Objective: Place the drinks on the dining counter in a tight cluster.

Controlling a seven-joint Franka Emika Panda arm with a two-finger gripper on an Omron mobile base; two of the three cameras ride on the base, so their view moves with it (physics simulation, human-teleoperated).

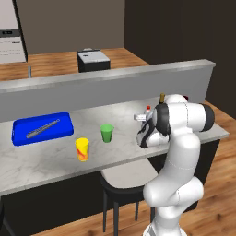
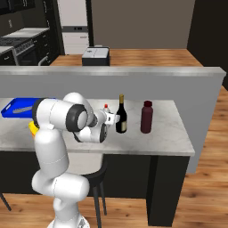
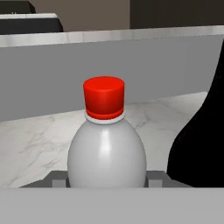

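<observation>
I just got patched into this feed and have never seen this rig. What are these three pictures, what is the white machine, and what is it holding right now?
The white machine is a robot arm on a driving base, in a rendered kitchen. Two pictures come from cameras on the base, behind the arm to its left and right, looking over it at the marble dining counter. The third comes from a camera on the hand, looking along the gripper.

On the counter stand a wine bottle and a maroon bottle, slightly apart. Farther left are a green cup, a yellow cup and a blue tray with a utensil in it.

In the hand view a small pale red-capped bottle sits between the two fingers, which stand at its sides. It looks gripped, beside the wine bottle.
</observation>
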